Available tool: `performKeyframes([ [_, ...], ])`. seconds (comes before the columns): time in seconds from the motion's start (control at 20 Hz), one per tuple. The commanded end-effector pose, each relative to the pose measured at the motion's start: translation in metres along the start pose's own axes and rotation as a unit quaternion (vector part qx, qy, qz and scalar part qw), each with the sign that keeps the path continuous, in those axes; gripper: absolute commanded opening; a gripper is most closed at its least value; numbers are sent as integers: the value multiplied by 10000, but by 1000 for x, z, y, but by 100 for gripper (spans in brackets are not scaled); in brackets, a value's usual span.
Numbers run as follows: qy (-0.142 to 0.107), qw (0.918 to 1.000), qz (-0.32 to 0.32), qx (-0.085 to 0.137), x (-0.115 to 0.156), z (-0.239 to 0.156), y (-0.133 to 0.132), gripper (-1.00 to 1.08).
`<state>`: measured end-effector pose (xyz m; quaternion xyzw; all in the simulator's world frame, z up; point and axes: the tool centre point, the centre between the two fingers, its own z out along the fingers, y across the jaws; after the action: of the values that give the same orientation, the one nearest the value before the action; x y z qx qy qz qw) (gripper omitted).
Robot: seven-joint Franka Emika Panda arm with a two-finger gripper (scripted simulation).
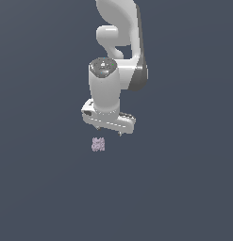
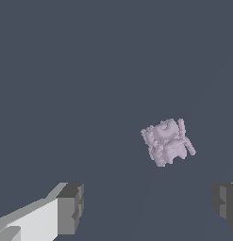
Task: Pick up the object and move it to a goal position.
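The object point(image 1: 98, 144), a mottled lilac-pink lump, lies free on the dark surface point(image 1: 184, 188) just beside the gripper point(image 1: 109, 130), whose jaws stand apart, presumably ready to descend around it.

Glossy white rounded arm point(image 1: 104, 89), dark grey joint seams, gripper point(image 1: 109, 130) with grey fingertips point(image 2: 70, 207).

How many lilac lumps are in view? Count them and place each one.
1. The single lilac lump lies on the dark floor, just below the open gripper in the exterior view, not between its fingers. Nothing visible could hide another.
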<state>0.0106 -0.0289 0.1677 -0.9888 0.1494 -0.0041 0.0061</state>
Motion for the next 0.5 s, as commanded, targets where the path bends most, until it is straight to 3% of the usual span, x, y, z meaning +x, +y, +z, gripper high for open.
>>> performKeyframes([
  [0.0, -11, 9993, 379, 6, 1, 5, 3, 100],
  [0.45, -42, 9842, 1772, 12, 4, 24, 16, 100],
])
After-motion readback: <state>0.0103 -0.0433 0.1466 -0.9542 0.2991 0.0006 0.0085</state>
